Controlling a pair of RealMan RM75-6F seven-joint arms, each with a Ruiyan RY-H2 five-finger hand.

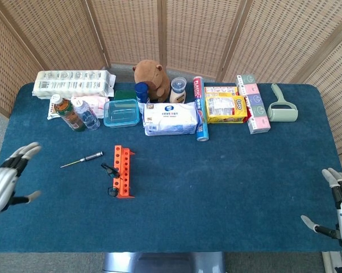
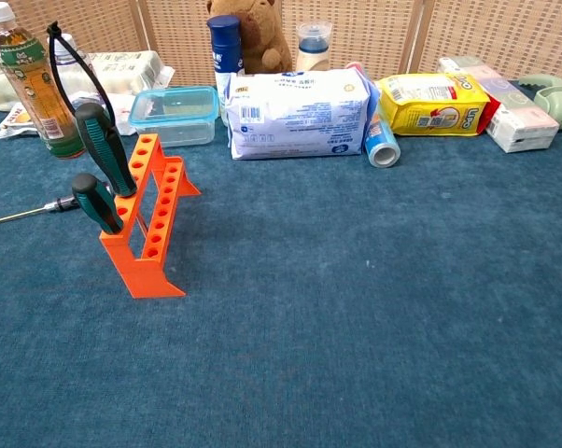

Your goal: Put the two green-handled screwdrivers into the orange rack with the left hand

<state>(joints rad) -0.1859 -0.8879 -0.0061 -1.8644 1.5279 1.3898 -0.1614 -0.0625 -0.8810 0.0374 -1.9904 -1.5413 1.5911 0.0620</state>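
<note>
The orange rack [image 1: 125,176] [image 2: 153,276] stands left of the table's centre. Two green-handled screwdrivers sit in it, leaning to the left: one in a far hole [image 1: 108,169] [image 2: 104,138], one in a near hole [image 1: 112,191] [image 2: 95,200]. My left hand [image 1: 1,181] hovers at the far left edge of the head view, well away from the rack, fingers spread and holding nothing. My right hand [image 1: 340,211] is at the table's near right corner, also spread and holding nothing. The chest view shows neither hand.
A thin metal screwdriver [image 1: 82,160] [image 2: 20,214] lies flat just left of the rack. Along the back stand a tea bottle [image 1: 67,112], a clear lidded box [image 1: 121,112], a wipes pack [image 1: 171,118], a plush capybara [image 1: 151,77], a yellow pack [image 1: 225,108] and a lint roller [image 1: 282,105].
</note>
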